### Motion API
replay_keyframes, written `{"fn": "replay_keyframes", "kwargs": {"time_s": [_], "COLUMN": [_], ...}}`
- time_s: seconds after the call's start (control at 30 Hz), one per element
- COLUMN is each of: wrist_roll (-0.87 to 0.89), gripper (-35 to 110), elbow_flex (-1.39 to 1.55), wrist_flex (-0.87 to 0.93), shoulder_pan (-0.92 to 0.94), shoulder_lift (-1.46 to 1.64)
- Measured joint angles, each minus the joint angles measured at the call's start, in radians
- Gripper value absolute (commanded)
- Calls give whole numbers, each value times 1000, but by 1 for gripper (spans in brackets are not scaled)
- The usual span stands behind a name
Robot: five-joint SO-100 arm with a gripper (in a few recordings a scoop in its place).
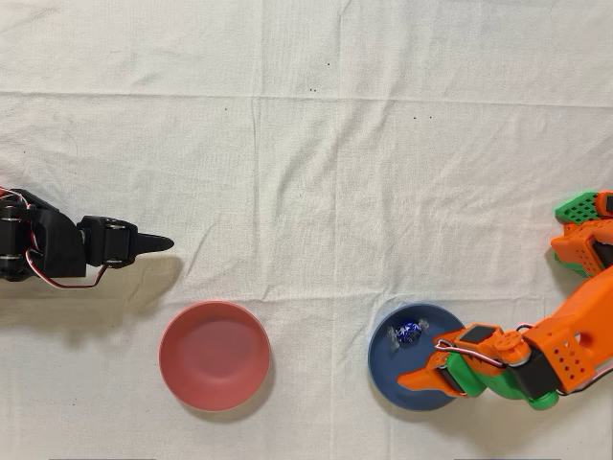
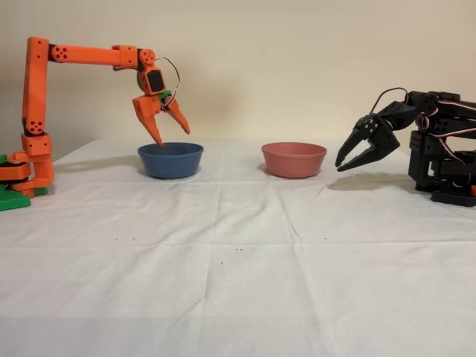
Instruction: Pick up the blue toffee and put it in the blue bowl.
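Note:
The blue toffee (image 1: 409, 332), a tiny shiny dark-blue candy with clear wrapper ends, lies inside the blue bowl (image 1: 388, 372) near its upper-left part in the overhead view. My orange gripper (image 1: 428, 362) hovers over the bowl's right half. From the side, the gripper (image 2: 172, 137) hangs just above the blue bowl (image 2: 170, 160), open, with nothing between its fingers. The bowl's wall hides the toffee in the fixed view.
A pink bowl (image 1: 214, 355) of the same size stands apart from the blue one, to its right in the fixed view (image 2: 294, 159). The idle black arm (image 1: 67, 249) rests at the opposite table edge. White cloth covers the table.

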Motion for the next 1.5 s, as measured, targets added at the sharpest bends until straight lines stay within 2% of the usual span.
{"fn": "replay_keyframes", "kwargs": {"time_s": [0.17,0.37,0.63,1.0,1.23,1.5], "wrist_roll": [-26,-18,-71,-230,-132,-74], "gripper": [44,16,1,0,0,0], "elbow_flex": [17,77,181,545,891,1223], "wrist_flex": [9,15,9,-72,-195,-245], "shoulder_pan": [37,101,253,425,531,606], "shoulder_lift": [37,158,377,758,1074,1466]}}
